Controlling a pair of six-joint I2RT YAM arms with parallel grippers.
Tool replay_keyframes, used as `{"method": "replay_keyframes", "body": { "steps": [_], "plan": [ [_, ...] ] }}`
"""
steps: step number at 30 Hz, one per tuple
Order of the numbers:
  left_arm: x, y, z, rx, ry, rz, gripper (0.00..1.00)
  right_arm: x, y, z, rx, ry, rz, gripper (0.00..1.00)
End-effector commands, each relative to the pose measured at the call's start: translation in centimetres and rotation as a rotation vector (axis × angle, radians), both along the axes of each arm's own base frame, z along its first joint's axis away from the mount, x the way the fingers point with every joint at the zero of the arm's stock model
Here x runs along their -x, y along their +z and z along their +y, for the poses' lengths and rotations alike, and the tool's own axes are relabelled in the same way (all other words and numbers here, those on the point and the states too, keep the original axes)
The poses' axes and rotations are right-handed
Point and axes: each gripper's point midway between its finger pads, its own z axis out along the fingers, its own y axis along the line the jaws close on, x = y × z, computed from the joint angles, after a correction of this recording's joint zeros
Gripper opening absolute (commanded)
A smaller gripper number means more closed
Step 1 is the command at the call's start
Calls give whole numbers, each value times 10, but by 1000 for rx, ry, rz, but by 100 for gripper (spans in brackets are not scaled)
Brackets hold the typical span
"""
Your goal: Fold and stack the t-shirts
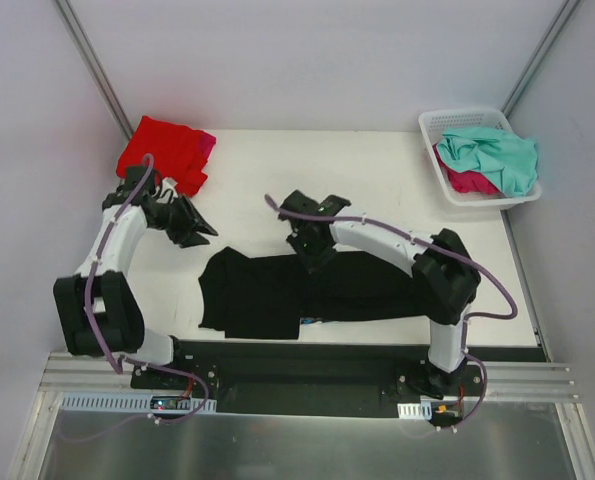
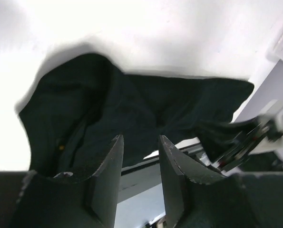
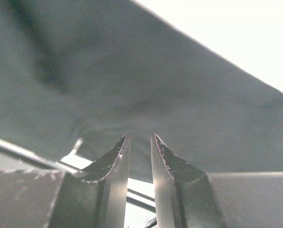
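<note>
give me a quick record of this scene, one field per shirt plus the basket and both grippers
black shirt: lying on the table near the arm bases, rumpled
red shirt: folded, far left corner
basket: far right corner, holds two shirts
teal shirt: in basket, on top
pink shirt: in basket, under the teal one
left gripper: open, empty, off the black shirt's far left corner
right gripper: narrowly open, empty, over the black shirt's far edge
</note>
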Motion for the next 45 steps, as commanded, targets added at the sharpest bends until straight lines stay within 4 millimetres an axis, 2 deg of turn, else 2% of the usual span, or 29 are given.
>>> {"method": "replay_keyframes", "body": {
  "steps": [1,3,4,5,9,10,12,13,14,16,21,24,26,29,38,45],
  "plan": [
    [-34,11,-27,17,-149,-35,34,-59,38,-27,-94,-209,-89,27],
    [-43,-3,-38,2,-191,22,33,-75,50,-37,-118,-257,-115,27],
    [-54,2,-40,-9,-203,2,33,-84,55,-50,-105,-294,-128,27],
    [-59,-10,-43,-4,-209,42,33,-88,57,-55,-108,-329,-128,27],
    [-69,-22,-47,1,-224,81,30,-98,66,-77,-92,-403,-154,26],
    [-69,-26,-46,-7,-231,84,30,-100,67,-90,-78,-451,-159,26],
    [-64,-32,-46,-5,-244,100,30,-100,65,-98,-89,-490,-146,27],
    [-58,-37,-45,-16,-258,114,30,-100,61,-107,-74,-518,-141,26],
    [-52,-40,-52,-29,-285,126,29,-101,61,-112,-70,-533,-141,26],
    [-39,-51,-49,-73,-304,153,30,-101,55,-118,-58,-560,-130,25],
    [-13,-68,-37,-152,-309,228,29,-96,49,-112,-84,-557,-98,24],
    [-6,-70,-21,-256,-281,247,29,-94,54,-110,-111,-550,-99,24],
    [-5,-68,-11,-316,-261,256,29,-94,60,-110,-123,-548,-111,24],
    [-6,-66,-7,-335,-246,259,29,-93,66,-111,-129,-540,-117,24],
    [-12,-71,-11,-315,-222,271,28,-87,75,-112,-150,-522,-136,24],
    [-21,-71,-17,-287,-192,254,27,-86,75,-112,-144,-514,-138,24]
  ]
}}
